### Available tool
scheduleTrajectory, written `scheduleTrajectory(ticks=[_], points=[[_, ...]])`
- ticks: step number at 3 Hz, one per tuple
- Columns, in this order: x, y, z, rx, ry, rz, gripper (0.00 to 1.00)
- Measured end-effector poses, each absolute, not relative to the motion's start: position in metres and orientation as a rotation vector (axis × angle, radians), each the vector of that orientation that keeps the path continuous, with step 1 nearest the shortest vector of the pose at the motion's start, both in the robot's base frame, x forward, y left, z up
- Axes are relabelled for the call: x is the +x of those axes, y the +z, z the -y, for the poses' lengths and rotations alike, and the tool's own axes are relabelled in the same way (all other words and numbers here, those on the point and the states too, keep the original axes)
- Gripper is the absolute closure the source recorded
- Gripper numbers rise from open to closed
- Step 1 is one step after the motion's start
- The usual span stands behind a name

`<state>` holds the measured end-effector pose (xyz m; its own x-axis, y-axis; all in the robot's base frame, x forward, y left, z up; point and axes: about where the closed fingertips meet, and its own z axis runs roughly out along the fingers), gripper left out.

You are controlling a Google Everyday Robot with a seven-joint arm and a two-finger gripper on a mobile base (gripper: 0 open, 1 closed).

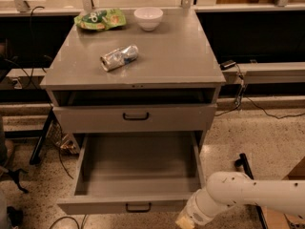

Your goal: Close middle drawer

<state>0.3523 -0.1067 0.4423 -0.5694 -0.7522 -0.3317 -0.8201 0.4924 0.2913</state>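
The grey metal cabinet (pixel 138 56) stands in the middle of the camera view. Its middle drawer (pixel 136 168) is pulled far out toward me and is empty inside, with a low front and a small black handle (pixel 138 207). The upper drawer front (pixel 136 117) above it is nearly flush, with a dark gap under the cabinet top. My white arm (pixel 238 192) comes in from the lower right and ends at the bottom edge beside the drawer's front right corner. My gripper is in view at the bottom edge.
On the cabinet top lie a crushed can (pixel 119 57), a green snack bag (pixel 99 19) and a white bowl (pixel 148 18). A counter rail (pixel 267 70) runs to the right. Cables (pixel 57 147) lie on the speckled floor at left. The lowest drawer is open.
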Motion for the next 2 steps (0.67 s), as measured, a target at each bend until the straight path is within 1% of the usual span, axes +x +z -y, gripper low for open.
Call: scheduleTrajectory(ticks=[1,2], points=[[0.392,0.429,0.079,-1.414,0.600,-2.462,1.00],[0.419,0.425,0.055,-1.436,0.592,-2.382,1.00]])
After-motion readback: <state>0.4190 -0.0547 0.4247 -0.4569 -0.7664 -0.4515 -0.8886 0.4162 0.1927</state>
